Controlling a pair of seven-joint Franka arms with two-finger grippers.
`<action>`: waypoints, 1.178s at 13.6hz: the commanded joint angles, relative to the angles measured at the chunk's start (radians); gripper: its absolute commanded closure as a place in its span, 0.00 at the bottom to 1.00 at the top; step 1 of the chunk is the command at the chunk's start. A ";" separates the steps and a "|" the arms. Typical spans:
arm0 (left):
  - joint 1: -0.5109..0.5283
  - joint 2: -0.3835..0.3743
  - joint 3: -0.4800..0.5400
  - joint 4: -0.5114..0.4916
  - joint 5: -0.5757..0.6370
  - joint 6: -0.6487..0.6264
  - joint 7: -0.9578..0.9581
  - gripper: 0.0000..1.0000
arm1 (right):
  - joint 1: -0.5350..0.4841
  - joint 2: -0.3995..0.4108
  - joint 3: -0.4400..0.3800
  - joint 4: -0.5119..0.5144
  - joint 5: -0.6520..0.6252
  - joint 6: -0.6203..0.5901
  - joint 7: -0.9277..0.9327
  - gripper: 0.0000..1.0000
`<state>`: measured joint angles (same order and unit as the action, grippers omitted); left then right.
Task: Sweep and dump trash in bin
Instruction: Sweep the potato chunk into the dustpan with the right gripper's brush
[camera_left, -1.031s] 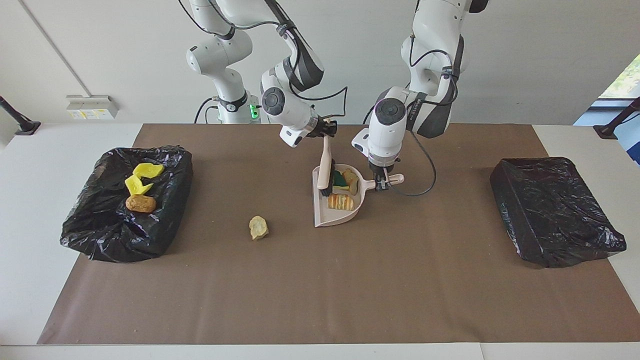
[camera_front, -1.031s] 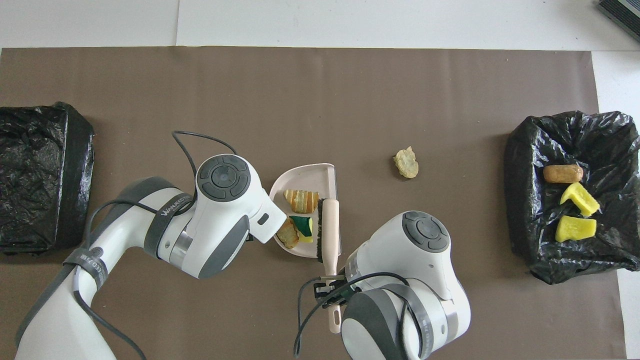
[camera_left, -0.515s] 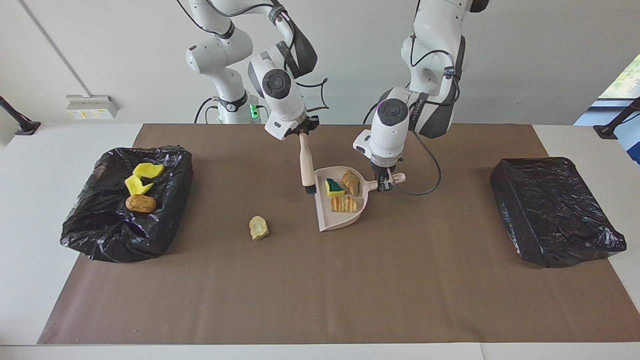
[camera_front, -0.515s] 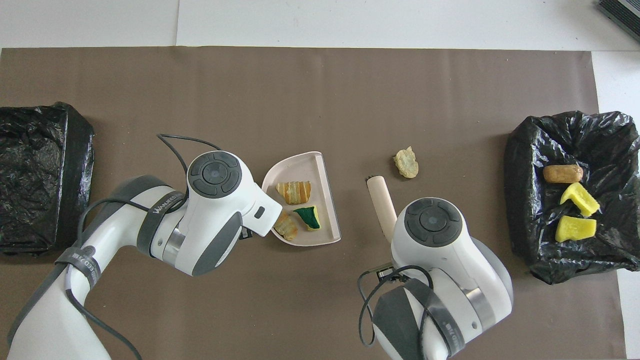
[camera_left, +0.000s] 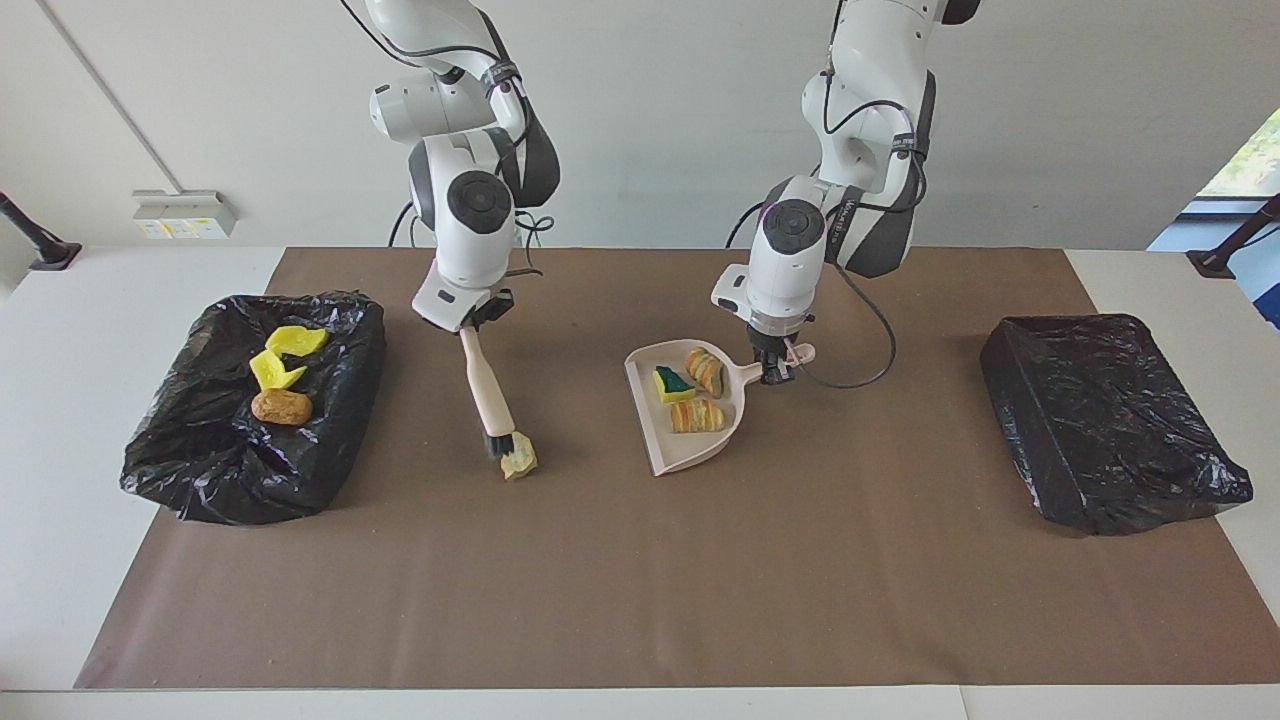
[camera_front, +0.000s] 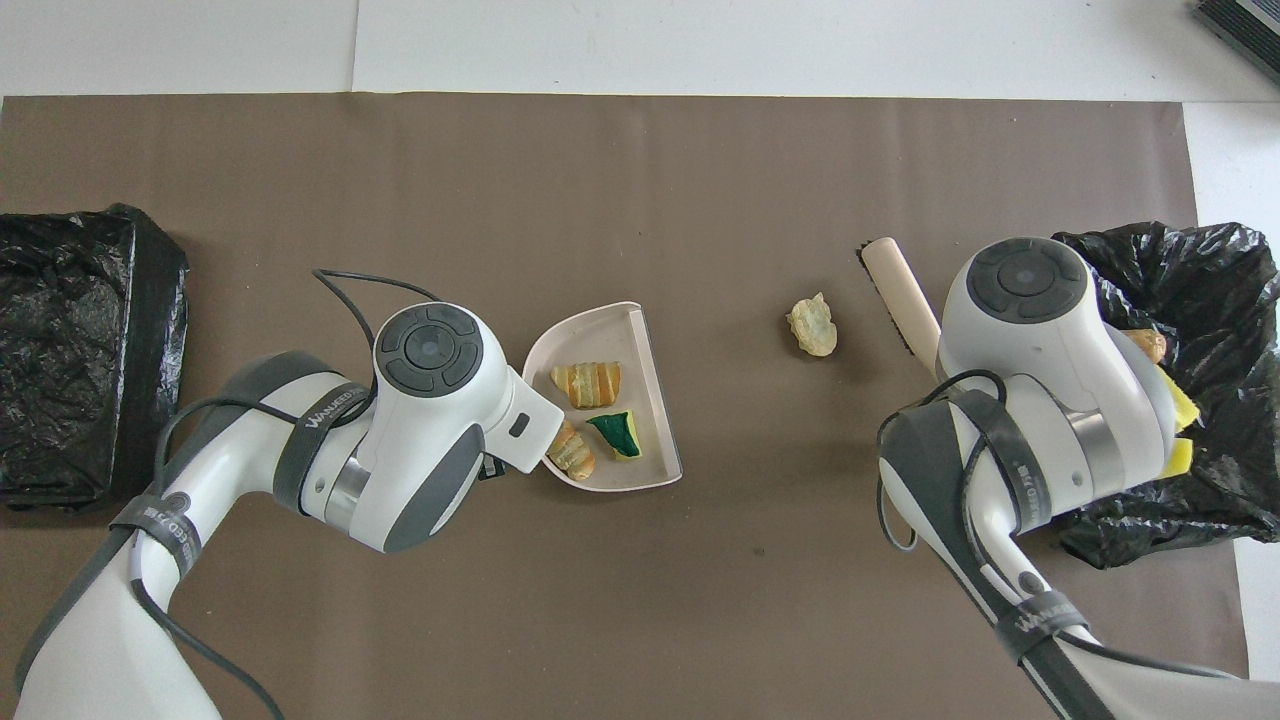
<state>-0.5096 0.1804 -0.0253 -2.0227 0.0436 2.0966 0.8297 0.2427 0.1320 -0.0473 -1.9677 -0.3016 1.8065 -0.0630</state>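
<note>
My right gripper (camera_left: 470, 318) is shut on the beige-handled brush (camera_left: 485, 392). The brush slants down, with its bristle end right beside a loose tan trash lump (camera_left: 518, 458) on the mat, on the side toward the right arm's end; I cannot tell if they touch. My left gripper (camera_left: 773, 368) is shut on the handle of the pink dustpan (camera_left: 668, 447), which holds three trash lumps: green with yellow (camera_left: 672, 383), tan (camera_left: 705, 370) and orange-striped (camera_left: 697, 416). The overhead view shows the dustpan (camera_front: 600, 343), the loose lump (camera_front: 812, 326) and the brush (camera_front: 898, 292); both grippers are hidden under their wrists.
A black-lined bin (camera_left: 340, 390) at the right arm's end holds two yellow lumps (camera_left: 295, 340) (camera_left: 275, 372) and a brown one (camera_left: 282, 406). A second black-lined bin (camera_left: 1110, 420) stands at the left arm's end. A brown mat (camera_left: 640, 580) covers the table.
My right gripper lifted the brush out of the dustpan and carried it toward the right arm's end, down beside the loose lump. The dustpan turned and shifted slightly in the left gripper.
</note>
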 joint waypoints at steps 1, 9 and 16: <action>0.003 -0.027 -0.001 -0.044 0.027 0.020 -0.029 1.00 | -0.005 0.144 0.017 0.116 -0.041 -0.013 -0.033 1.00; 0.006 -0.027 -0.001 -0.047 0.027 0.020 -0.047 1.00 | 0.131 0.103 0.041 -0.051 0.382 0.045 -0.046 1.00; 0.006 -0.029 -0.001 -0.047 0.027 0.022 -0.049 1.00 | 0.276 0.041 0.041 -0.117 0.803 0.067 0.142 1.00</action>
<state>-0.5087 0.1772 -0.0256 -2.0288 0.0436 2.0968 0.8099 0.5218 0.2054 -0.0081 -2.0655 0.4509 1.8888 0.0395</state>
